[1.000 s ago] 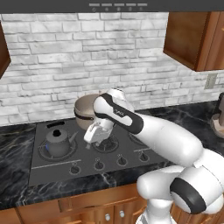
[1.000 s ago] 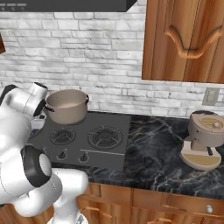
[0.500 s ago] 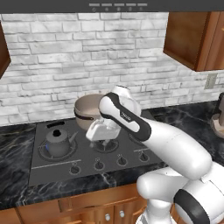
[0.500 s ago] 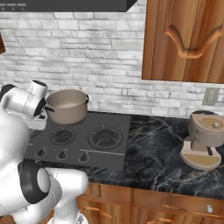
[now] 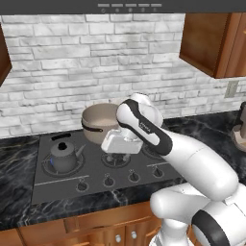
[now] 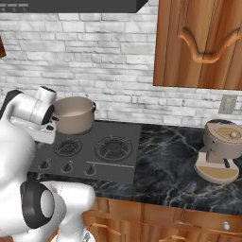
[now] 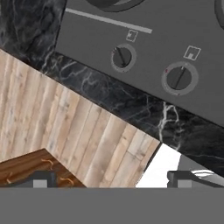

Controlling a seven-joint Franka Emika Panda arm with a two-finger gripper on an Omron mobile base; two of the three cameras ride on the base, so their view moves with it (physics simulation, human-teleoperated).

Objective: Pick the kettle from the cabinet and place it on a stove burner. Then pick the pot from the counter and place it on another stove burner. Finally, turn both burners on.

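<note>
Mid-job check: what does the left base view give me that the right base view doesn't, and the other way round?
Left base view: the kettle sitting on the front left burner. Right base view: the beige countertop appliance whole, and the cabinet door's curved handle. Shared: the pot at the back of the cooktop, the front knobs, and the brick wall.

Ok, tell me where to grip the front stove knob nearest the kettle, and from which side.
Grip that knob across its round rim, coming straight down from above. It lies flat on the cooktop's top face with its axis pointing up, so no side approach gets around it. The kettle stands just behind, so probably keep the open end effector towards the front edge.
</note>
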